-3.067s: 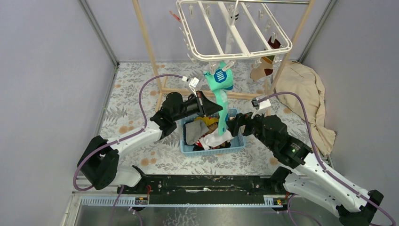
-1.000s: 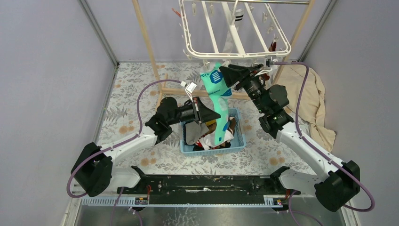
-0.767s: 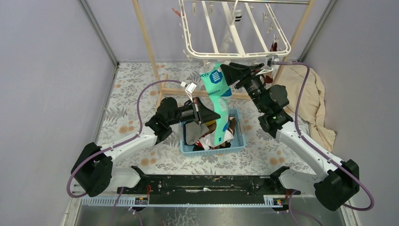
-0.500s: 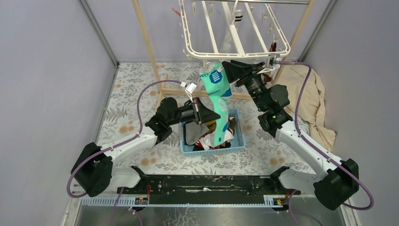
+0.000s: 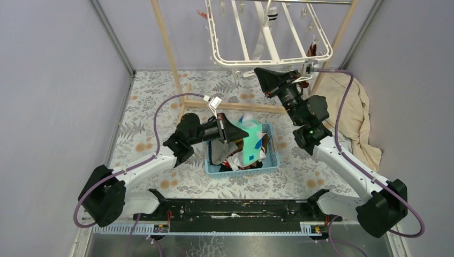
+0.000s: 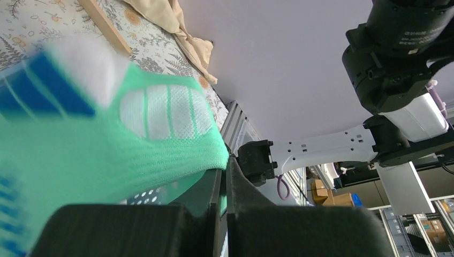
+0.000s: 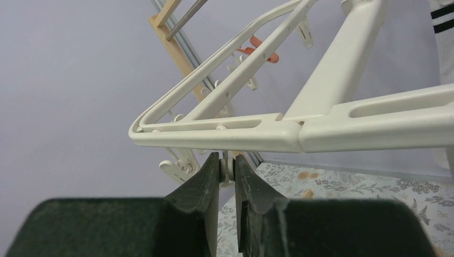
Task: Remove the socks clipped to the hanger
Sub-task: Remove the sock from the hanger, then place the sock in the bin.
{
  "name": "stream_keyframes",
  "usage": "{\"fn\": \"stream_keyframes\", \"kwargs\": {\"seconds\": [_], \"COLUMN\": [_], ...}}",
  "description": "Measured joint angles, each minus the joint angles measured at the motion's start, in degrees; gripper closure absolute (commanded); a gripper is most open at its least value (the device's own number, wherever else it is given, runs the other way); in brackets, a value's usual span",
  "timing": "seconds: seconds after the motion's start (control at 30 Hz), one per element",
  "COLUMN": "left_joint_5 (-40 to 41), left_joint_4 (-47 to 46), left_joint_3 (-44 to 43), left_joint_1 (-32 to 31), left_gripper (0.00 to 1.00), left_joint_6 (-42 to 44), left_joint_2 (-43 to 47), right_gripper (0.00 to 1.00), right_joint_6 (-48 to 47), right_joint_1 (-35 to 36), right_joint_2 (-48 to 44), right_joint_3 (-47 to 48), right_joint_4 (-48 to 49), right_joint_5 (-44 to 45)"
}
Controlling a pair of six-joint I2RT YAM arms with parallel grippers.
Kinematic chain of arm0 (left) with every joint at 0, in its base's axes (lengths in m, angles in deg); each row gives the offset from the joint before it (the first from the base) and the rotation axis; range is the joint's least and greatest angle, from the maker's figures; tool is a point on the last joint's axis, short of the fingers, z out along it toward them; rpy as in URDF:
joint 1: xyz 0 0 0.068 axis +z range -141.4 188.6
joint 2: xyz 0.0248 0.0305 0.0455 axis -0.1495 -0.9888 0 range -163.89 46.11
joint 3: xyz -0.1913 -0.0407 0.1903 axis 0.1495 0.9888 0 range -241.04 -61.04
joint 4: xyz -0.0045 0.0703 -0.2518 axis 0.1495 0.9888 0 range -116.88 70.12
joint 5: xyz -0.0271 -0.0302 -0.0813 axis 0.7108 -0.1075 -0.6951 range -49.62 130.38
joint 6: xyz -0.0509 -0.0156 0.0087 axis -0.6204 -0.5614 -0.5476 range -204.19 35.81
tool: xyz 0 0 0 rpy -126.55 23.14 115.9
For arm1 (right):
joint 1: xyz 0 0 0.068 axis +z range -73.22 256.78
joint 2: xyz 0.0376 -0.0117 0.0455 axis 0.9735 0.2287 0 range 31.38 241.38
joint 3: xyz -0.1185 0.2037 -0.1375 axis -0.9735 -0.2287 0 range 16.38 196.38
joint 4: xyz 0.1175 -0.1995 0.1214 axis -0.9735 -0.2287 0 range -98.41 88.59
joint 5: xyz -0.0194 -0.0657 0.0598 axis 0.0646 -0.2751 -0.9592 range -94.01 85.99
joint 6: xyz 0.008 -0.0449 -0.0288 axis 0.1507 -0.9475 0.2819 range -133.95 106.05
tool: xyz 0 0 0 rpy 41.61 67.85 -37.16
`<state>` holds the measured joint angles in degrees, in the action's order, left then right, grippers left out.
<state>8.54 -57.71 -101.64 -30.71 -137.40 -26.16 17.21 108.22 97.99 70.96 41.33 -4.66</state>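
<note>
teal sock (image 5: pixel 251 140): free of the hanger, bunched low over the blue basket, its lower end among the socks there; blurred in both the overhead and the left wrist view.
left tool (image 5: pixel 242 132): clenched on the teal sock's upper edge, just above the basket's left half.
other socks in basket (image 5: pixel 227 152): a mixed heap of white, dark and red pieces, beneath and left of the teal sock.
hanger (image 5: pixel 267 61): white frame hanging from the wooden rack (image 5: pixel 168 48), above the far side of the tabletop.
striped sock (image 5: pixel 273 13): white with black bands, clipped at the hanger's far side.
dark red sock (image 5: pixel 313 51): hangs under the hanger's right edge.
clip (image 7: pixel 228 167): small white tab under the hanger's near rail.
right tool (image 5: pixel 258 72): raised to the near rail, jaws pinched shut on the clip.
basket (image 5: pixel 273 152): stands on the floral tabletop (image 5: pixel 150 107) between the two arms.
beige cloth (image 5: pixel 348 101): crumpled at the right, well apart from the basket.
</note>
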Motion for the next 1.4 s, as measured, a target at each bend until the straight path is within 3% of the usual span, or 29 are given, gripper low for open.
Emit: {"fn": "stream_keyframes", "kwargs": {"seconds": [0.1, 0.2, 0.37, 0.47, 0.7, 1.13, 1.17, 1.23, 1.4], "left_joint_5": [0.2, 0.3, 0.8, 1.7, 6.5, 15.2, 15.4, 16.0, 18.0], "left_joint_4": [0.2, 0.0, -0.1, -0.2, 2.2, 10.2, 10.7, 11.6, 15.1], "left_joint_3": [1.2, 2.0, 4.1, 5.8, 8.2, 9.0, 9.0, 9.0, 9.0], "left_joint_1": [0.0, 0.0, 0.0, 0.0, 0.0, 0.0, 0.0, 0.0, 0.0], "left_gripper": [1.00, 1.00, 1.00, 1.00, 0.98, 0.38, 0.30, 0.03, 0.01], "left_joint_6": [0.2, 0.1, -0.3, -0.2, 1.9, 7.3, 7.4, 8.0, 9.3], "left_joint_2": [2.1, 3.3, 4.5, 4.5, 3.1, -3.0, -3.1, -3.1, -1.8], "right_gripper": [0.53, 0.39, 0.29, 0.17, 0.15, 0.13, 0.13, 0.13, 0.13], "right_joint_6": [0.0, 0.2, 0.2, 0.4, 0.6, -3.8, -3.9, -3.9, -2.9], "right_joint_1": [0.0, 0.0, 0.0, 0.0, 0.0, -0.3, -0.5, -1.7, -6.7], "right_joint_2": [0.0, 0.0, -0.3, -1.2, -5.8, -15.5, -15.6, -15.5, -15.3], "right_joint_3": [0.1, 0.2, 0.2, -0.4, -5.8, -11.2, -11.2, -11.5, -14.1], "right_joint_4": [-0.5, -0.9, -1.7, -2.2, -4.6, -18.3, -19.3, -21.6, -24.6], "right_joint_5": [0.1, 0.1, 0.1, 0.1, 0.0, 6.9, 7.6, 8.9, 10.5]}}
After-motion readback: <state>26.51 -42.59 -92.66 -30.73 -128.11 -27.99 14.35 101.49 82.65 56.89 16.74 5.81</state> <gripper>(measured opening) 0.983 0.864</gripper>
